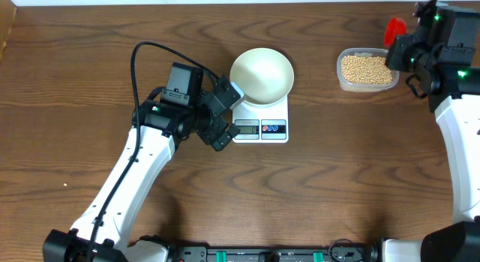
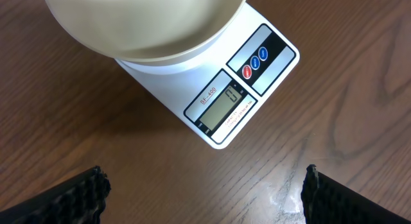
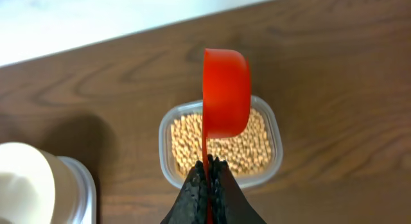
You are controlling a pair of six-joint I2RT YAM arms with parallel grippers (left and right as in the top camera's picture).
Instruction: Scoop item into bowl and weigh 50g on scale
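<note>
The white bowl [image 1: 261,74] sits on the digital scale [image 1: 262,128]. Its rim overhangs the platform's far edge, while the display and the red and blue buttons at the near edge are uncovered. The left fingers [image 2: 70,198] are spread wide and hold nothing. They hover just off the scale's near left corner, with bare wood between them. A broad stretch of brown wooden surface [image 1: 337,179] lies open in front of the scale and between it and the clear plastic tub [image 3: 273,131]. The tub stands well apart to the right, near the surface's far edge, and holds the tan beans [image 3: 250,147]. The right fingers [image 3: 192,192] are pinched tight on the thin handle of a red scoop [image 3: 226,92]. Its cup hangs over the tub's far rim, and I cannot tell whether it carries beans.
</note>
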